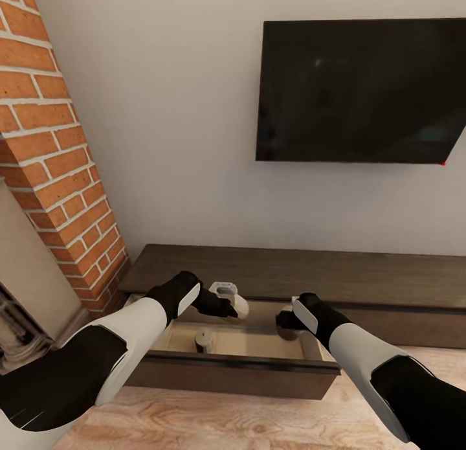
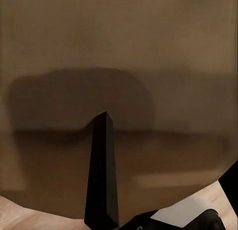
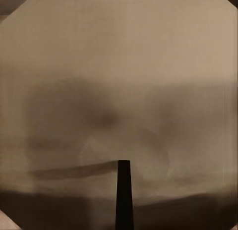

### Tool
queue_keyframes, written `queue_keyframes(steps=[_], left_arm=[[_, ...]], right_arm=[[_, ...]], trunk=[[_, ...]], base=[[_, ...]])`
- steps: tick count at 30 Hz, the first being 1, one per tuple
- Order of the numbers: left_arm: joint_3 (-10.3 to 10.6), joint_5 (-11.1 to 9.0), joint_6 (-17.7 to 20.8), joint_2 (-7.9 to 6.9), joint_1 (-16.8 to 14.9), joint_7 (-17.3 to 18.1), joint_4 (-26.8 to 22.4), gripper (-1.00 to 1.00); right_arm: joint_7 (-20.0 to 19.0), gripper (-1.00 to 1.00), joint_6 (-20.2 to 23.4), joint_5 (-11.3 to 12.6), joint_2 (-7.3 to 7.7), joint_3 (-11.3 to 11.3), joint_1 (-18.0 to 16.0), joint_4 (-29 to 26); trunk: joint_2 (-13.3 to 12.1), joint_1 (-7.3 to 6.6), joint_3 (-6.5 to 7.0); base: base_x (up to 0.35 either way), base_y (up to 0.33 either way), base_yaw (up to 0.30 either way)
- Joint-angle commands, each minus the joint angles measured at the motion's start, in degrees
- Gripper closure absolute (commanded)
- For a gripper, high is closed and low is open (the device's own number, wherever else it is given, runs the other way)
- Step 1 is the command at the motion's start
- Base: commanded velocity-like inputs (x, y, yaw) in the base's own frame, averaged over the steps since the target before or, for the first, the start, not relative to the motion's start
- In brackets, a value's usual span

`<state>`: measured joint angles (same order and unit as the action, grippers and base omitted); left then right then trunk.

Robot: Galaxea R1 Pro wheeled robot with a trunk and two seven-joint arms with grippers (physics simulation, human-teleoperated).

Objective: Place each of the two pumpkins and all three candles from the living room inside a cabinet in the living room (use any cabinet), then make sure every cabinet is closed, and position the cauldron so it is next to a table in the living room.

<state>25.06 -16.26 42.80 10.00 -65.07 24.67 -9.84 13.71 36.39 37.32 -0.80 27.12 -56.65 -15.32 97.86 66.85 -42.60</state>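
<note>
Dark brown wood runs along the foot of the pale wall: the cabinet (image 1: 291,275), long and low, with one drawer (image 1: 239,346) pulled out toward the robot so its pale inside shows. From the head view both arms reach over that drawer; the left gripper (image 1: 232,301) hangs above its back part and the right gripper (image 1: 285,322) above its right half, but their fingers are too foreshortened to judge. A short tan candle (image 1: 204,340) stands upright on the drawer floor, near the front wall and between the two arms. A black television (image 1: 359,90) hangs on the wall above, and a brick column (image 1: 52,152) rises at the left. The left wrist view gives one black finger (image 2: 102,175) against brown wood with a strip of light floor (image 2: 218,195); the right wrist view gives one black finger (image 3: 124,195) over blurred pale board. Whether either pair of jaws is parted or closed, I cannot tell.
</note>
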Motion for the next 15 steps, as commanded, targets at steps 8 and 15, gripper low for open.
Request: queue_keyframes(steps=[8, 15], left_arm=[[0.16, -0.27, -2.55, 0.0, -0.06, -0.13, 0.0, 1.0], [0.16, -0.27, -2.71, 0.0, -0.05, -0.23, 0.0, 1.0]], right_arm=[[0.35, 1.0, -1.03, 0.59, 0.02, 0.39, -0.04, -0.06], [0.35, 1.0, -1.06, 0.56, 0.01, 0.39, -0.04, -0.06]], trunk=[[3.25, 1.76, -1.95], [6.06, 3.3, -3.82]], base=[[0.0, 0.0, 0.038], [0.0, 0.0, 0.063]])
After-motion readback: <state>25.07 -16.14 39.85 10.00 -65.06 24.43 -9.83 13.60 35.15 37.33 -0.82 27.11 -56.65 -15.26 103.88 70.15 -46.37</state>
